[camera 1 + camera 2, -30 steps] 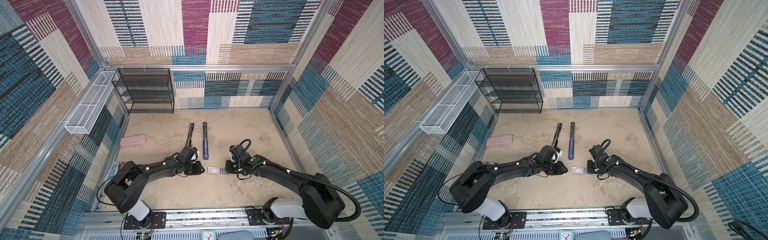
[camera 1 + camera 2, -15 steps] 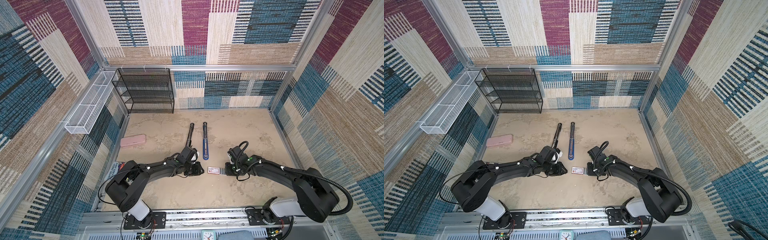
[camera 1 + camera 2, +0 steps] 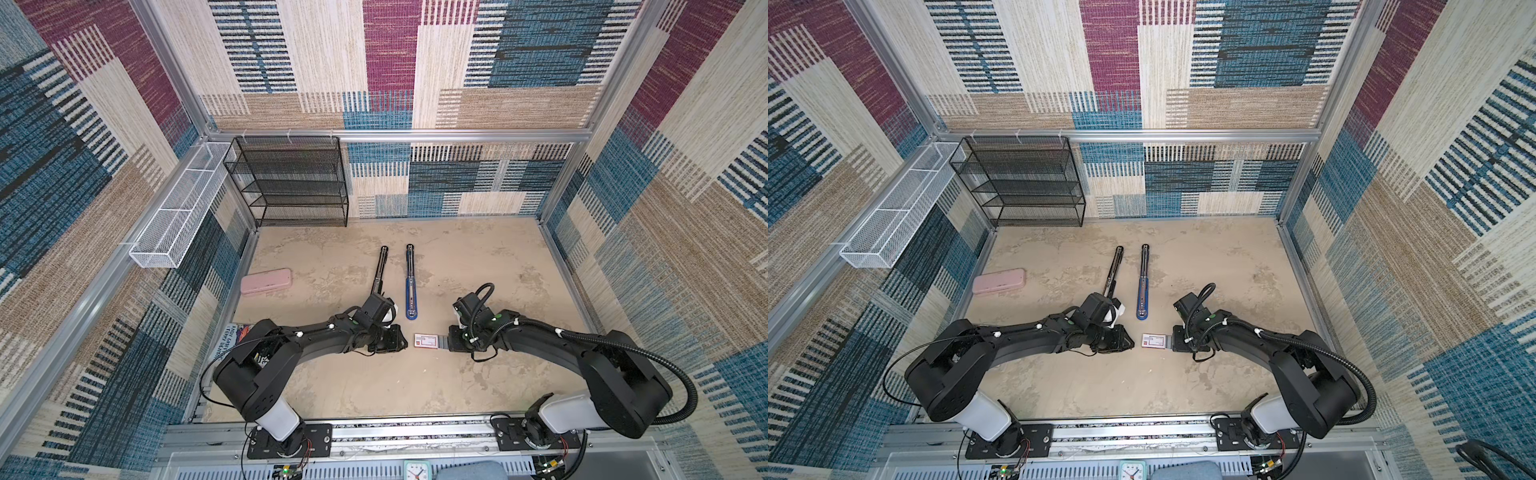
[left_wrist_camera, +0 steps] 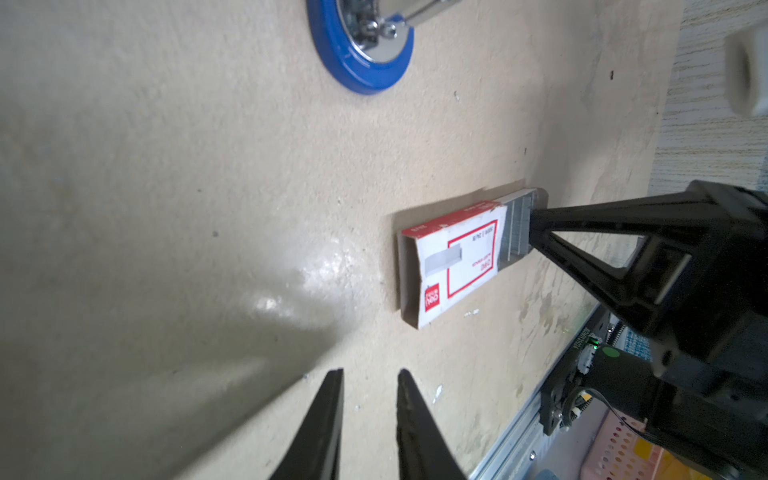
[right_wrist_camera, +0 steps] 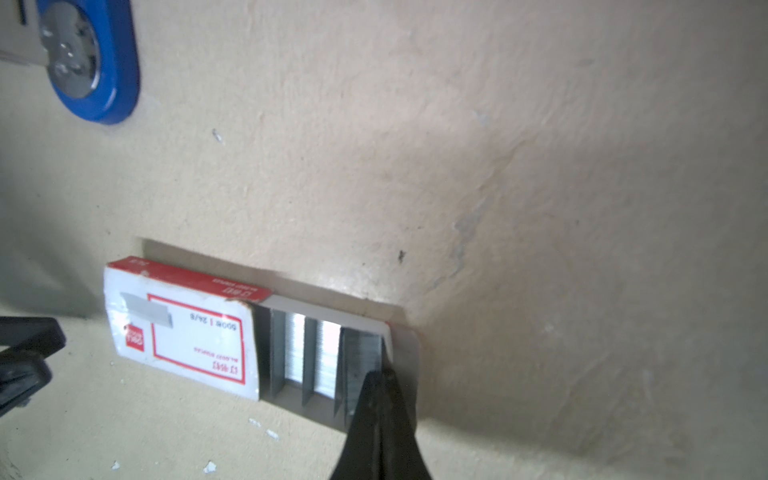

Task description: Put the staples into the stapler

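Observation:
The stapler lies opened flat at mid-table in both top views, its blue-based chrome arm point(image 3: 410, 291) point(image 3: 1143, 286) beside its black arm point(image 3: 380, 270). The white box with the red label point(image 3: 426, 341) point(image 5: 178, 328) lies nearer the front, its grey tray slid out with the staples point(image 5: 299, 353) point(image 4: 517, 228) showing as grey strips. My right gripper point(image 3: 451, 343) point(image 5: 380, 376) is shut, its tips on the outermost strip at the tray's end. Whether a strip is pinched, I cannot tell. My left gripper point(image 3: 401, 338) point(image 4: 372, 372) rests left of the box, slightly open and empty.
A pink oblong case point(image 3: 266, 281) lies at the left. At the back left stands a black mesh shelf point(image 3: 291, 183), and a white wire basket point(image 3: 183, 208) hangs on the left wall. Printed paper point(image 3: 230, 338) lies by the left arm.
My right gripper has closed fully at the tray's end. The left gripper and the box have stayed where they were.

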### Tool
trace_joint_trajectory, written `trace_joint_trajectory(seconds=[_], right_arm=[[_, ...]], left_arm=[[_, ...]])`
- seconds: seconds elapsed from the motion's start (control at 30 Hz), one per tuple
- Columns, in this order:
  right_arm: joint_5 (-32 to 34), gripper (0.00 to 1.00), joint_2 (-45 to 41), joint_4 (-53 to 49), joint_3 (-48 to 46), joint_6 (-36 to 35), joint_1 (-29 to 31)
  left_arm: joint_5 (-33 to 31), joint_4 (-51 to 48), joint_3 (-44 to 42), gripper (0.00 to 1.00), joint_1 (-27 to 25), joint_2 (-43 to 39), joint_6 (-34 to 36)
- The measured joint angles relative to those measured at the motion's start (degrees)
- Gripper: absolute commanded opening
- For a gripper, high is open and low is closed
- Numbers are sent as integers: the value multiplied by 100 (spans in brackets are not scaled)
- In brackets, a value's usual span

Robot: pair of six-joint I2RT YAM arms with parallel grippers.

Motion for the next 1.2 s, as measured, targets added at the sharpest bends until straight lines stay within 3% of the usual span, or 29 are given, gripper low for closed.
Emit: trace_joint_trajectory(seconds=[0.37,0.63,0.83,0.97,1.2], right_arm=[[9,1,-553,-210,118,66,-2],[-402,0,-1021,-125,348,31,-48],[-1467,0,-1239,595,501,-50,-256],[-2527,0,-1322,1381,498,-42,-391],[-4183,0,-1340,2520,730,2,-450]], left_arm=[[9,4,37,27,48,-393,-7],[494,704,-446,36,654,-1425,-321],[1272,1327,-444,42,1250,-2247,-516],[2004,2350,-614,43,1633,-2455,-975],[2752,4197,-909,45,1709,-2485,-1888]])
